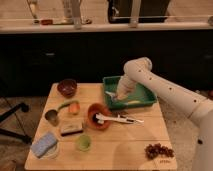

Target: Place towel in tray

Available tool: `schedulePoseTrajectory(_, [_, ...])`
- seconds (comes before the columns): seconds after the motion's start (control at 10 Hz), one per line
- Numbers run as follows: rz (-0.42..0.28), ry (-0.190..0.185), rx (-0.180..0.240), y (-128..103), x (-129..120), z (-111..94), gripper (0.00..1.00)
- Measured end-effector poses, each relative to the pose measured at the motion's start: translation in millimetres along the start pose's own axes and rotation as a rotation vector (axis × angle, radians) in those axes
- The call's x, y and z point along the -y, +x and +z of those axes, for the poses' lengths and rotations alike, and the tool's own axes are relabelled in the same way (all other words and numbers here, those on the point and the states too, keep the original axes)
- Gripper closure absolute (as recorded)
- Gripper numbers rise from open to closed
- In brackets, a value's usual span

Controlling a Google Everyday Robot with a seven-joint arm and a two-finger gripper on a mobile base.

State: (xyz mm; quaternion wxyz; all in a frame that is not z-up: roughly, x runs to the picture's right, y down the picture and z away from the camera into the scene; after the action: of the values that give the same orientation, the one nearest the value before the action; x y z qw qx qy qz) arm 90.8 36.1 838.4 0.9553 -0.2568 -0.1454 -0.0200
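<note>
The green tray (pixel 148 98) sits at the back right of the wooden table. My white arm comes in from the right and bends down over the tray's left half. The gripper (pixel 115 96) hangs above the tray, near its left wall, and is shut. A small pale grey-blue scrap, which looks like the towel (pixel 110 93), sticks out to the left of the fingertips. Most of the towel is hidden by the gripper. A pale yellow item (pixel 131 103) lies along the tray's front wall.
A reddish bowl (pixel 67 87) stands at the back left. A second bowl (pixel 97 116) holds a white utensil (pixel 121 119). Also on the table are a metal cup (pixel 51 117), an orange item (pixel 74 107), a brown block (pixel 71 128), a green cup (pixel 83 143), a blue sponge (pixel 44 145) and grapes (pixel 158 150).
</note>
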Motion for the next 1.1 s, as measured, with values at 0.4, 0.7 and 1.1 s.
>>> schedulePoseTrajectory(0.4, [0.017, 0.025, 0.012, 14.4, 17.6, 4.4, 0.99])
schedulePoseTrajectory(0.7, [0.024, 0.028, 0.021, 19.4, 26.0, 8.9, 0.99])
schedulePoseTrajectory(1.1, [0.040, 0.030, 0.039, 32.2, 34.3, 13.1, 0.99])
